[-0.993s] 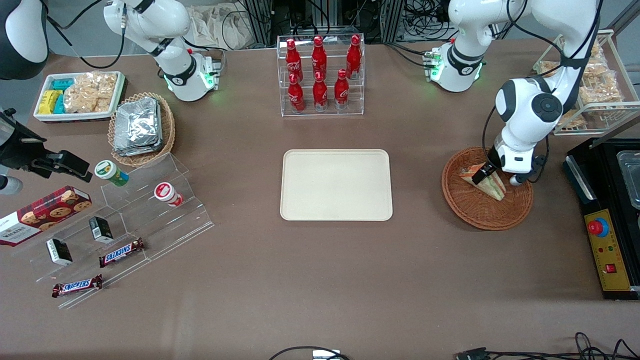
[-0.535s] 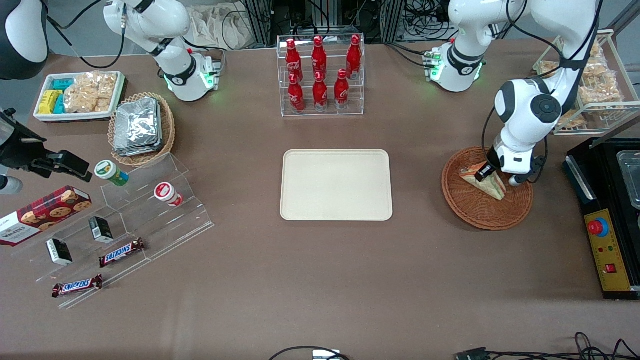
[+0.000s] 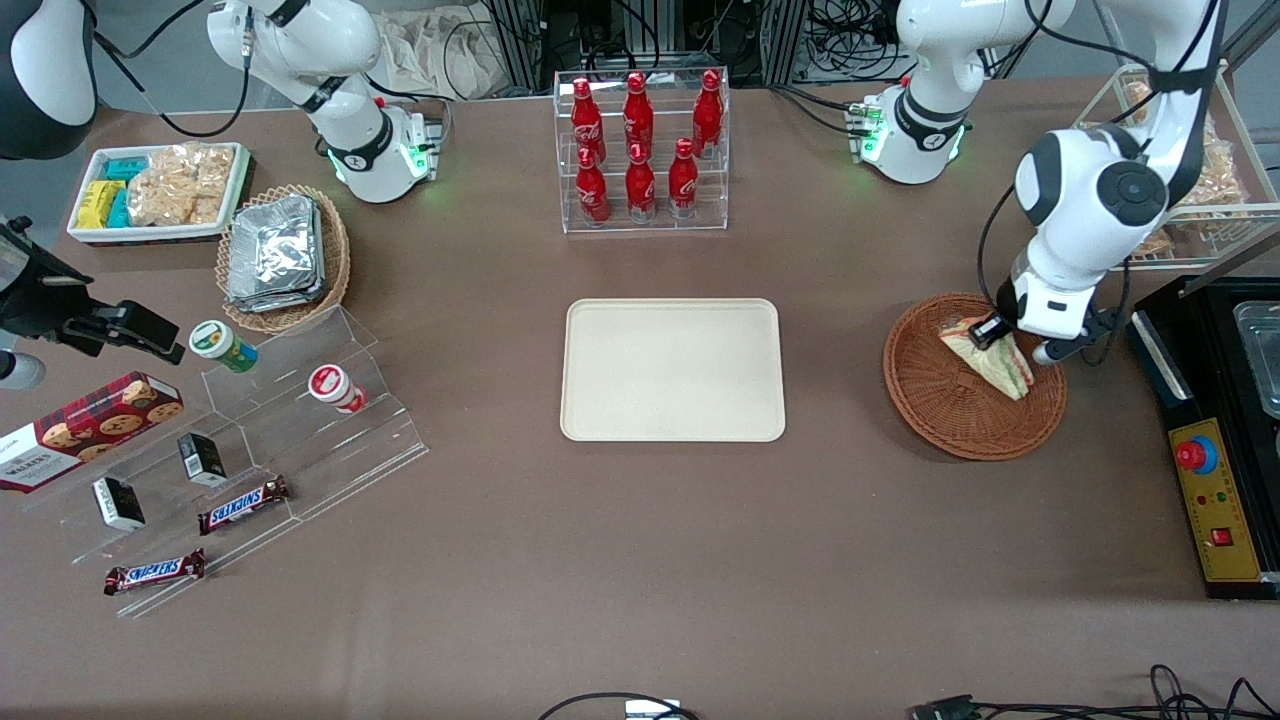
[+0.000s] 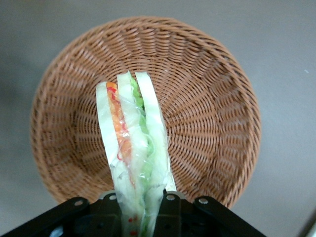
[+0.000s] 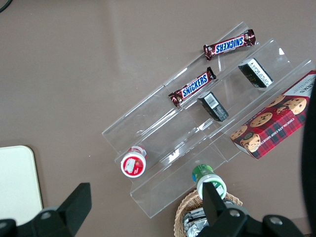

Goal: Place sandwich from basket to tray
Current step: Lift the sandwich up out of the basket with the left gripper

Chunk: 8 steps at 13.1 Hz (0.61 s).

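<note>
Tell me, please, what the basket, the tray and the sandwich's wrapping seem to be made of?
Basket: woven wicker, reddish-brown, matte; its weave shows. Tray: probably plastic, smooth cream, moulded rim. Sandwich, held by the gripper above the basket: clear glossy film, likely plastic; the filling shows through.

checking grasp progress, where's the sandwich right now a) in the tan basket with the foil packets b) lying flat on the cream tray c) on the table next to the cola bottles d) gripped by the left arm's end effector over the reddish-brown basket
d: the end effector is shut on the sandwich, the wedge hanging over the reddish-brown wicker basket, and the cream tray holds nothing.
</note>
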### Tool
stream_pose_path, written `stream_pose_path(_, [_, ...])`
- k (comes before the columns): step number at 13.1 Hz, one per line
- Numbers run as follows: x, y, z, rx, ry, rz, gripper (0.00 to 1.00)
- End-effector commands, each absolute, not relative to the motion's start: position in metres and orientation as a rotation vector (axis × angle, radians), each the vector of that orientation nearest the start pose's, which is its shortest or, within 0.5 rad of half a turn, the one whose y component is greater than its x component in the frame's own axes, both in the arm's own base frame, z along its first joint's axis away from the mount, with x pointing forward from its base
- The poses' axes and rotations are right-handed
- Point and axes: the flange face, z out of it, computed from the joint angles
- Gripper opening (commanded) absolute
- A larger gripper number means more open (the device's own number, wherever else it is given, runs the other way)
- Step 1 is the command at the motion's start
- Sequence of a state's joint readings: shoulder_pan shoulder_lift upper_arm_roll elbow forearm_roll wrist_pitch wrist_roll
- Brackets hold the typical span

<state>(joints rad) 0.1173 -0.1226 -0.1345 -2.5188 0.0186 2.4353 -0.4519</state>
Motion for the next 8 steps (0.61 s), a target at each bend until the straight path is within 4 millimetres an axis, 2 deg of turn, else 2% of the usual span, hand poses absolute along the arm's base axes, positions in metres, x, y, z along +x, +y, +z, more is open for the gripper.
stream_pose_path(1, [0.457,-0.021,0.362,-3.082,-0.344,-0.059,0.0])
stream_pose_path(4, [0.451,-0.047,0.385,-3.074,0.084,-0.101,0.0])
stream_pose_path(6, [0.447,-0.056,0.397,-3.055,0.201,-0.115,0.0])
stream_pose_path(8, [0.439,-0.087,0.406,-3.028,0.276,-0.139,0.0])
